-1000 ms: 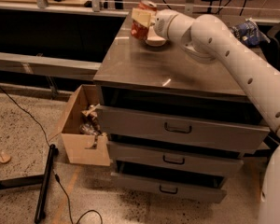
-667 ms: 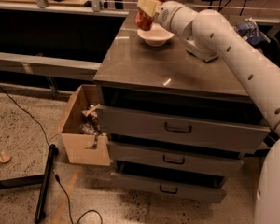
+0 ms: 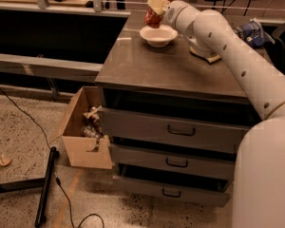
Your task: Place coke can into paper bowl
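The red coke can [image 3: 154,14] with a silver top is held tilted in my gripper [image 3: 156,7], just above and behind the paper bowl. The gripper is shut on the can, at the far left of the cabinet top. The paper bowl [image 3: 158,35] is white, shallow and round, and stands upright on the grey cabinet top [image 3: 147,65]. It looks empty. The can's lower end hangs just over the bowl's far rim. My white arm reaches in from the right.
A yellow sponge [image 3: 205,54] lies right of the bowl, partly under my arm. A dark blue chip bag [image 3: 251,32] lies at the far right. Below the top are three drawers [image 3: 180,129]. An open cardboard box [image 3: 83,132] of scraps sits on the floor at left.
The gripper has moved the can slightly right above the bowl. The bowl has stayed in place.
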You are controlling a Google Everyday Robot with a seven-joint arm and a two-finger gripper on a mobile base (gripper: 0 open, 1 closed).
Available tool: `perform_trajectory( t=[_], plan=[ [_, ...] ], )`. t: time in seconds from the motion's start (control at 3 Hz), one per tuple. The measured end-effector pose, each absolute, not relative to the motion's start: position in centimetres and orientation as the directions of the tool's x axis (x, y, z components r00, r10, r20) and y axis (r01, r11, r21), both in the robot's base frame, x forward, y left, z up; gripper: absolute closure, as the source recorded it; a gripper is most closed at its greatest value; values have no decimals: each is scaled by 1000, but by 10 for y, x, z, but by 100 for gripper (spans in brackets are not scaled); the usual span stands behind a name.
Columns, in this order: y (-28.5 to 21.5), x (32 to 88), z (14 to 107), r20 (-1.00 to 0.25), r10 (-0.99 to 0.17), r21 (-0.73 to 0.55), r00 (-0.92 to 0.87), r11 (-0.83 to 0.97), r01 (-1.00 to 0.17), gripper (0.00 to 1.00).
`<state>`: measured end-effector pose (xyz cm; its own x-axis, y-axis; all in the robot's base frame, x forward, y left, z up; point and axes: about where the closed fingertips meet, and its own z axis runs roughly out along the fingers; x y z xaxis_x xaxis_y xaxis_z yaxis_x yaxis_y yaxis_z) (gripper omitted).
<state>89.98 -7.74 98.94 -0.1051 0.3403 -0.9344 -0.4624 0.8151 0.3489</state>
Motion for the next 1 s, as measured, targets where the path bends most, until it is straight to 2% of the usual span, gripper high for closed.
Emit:
perform_trajectory(
  t=[0.33,1.0],
  plan=[
    [-93,930,963,-920,373,387,-118,822,-417,99],
    [-93,950,937,-935,309,353,-172,850,-391,54]
  ],
)
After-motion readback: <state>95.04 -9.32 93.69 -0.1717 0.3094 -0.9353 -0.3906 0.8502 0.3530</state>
